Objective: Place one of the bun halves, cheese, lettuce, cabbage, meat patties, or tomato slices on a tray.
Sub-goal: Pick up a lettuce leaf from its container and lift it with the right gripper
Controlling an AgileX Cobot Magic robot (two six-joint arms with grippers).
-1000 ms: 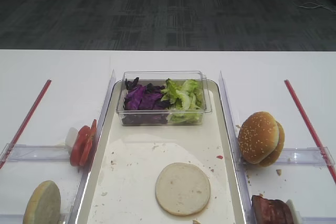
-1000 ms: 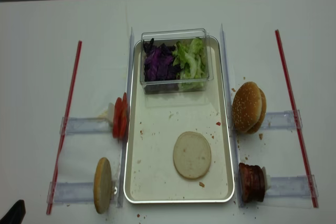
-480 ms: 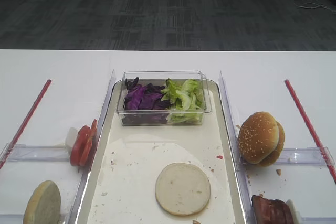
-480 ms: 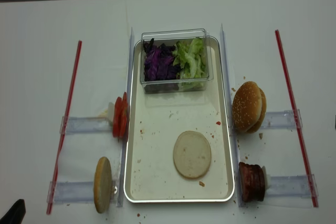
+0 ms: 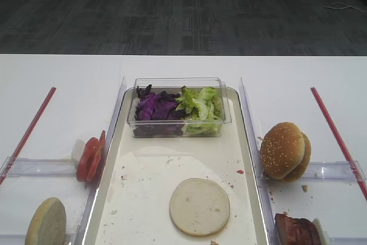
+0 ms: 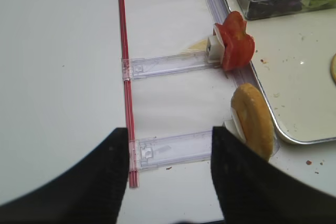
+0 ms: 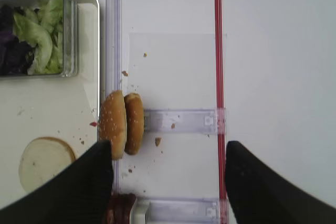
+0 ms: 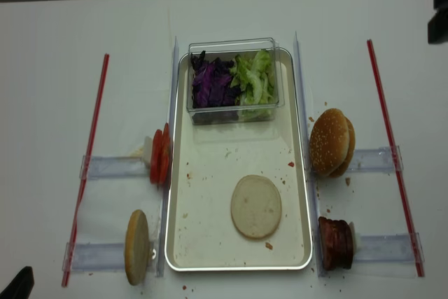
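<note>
The tray [image 5: 172, 159] holds a flat pale bun half [image 5: 199, 206] and a clear tub with purple cabbage [image 5: 153, 107] and lettuce [image 5: 200, 106]. Sesame bun halves [image 7: 121, 124] stand on edge in the right rack, with meat patties [image 7: 122, 208] below them. Tomato slices [image 6: 234, 45] and another bun half [image 6: 252, 121] stand in the left racks. I can make out no cheese. My right gripper [image 7: 168, 182] hangs open and empty over the white table well behind and to the right of the sesame buns. My left gripper [image 6: 168, 177] is open and empty over the lower left rack.
Red strips [image 8: 87, 159] [image 8: 392, 152] run along both outer sides. Clear plastic racks [image 8: 112, 167] [image 8: 381, 159] lie crosswise beside the tray, and long clear rails [image 7: 113, 35] line its edges. Crumbs dot the tray and table. A dark arm part [image 8: 439, 5] shows at the top right.
Nothing on the table has moved. A dark part of the right arm has come into the top right corner of the realsense view.
</note>
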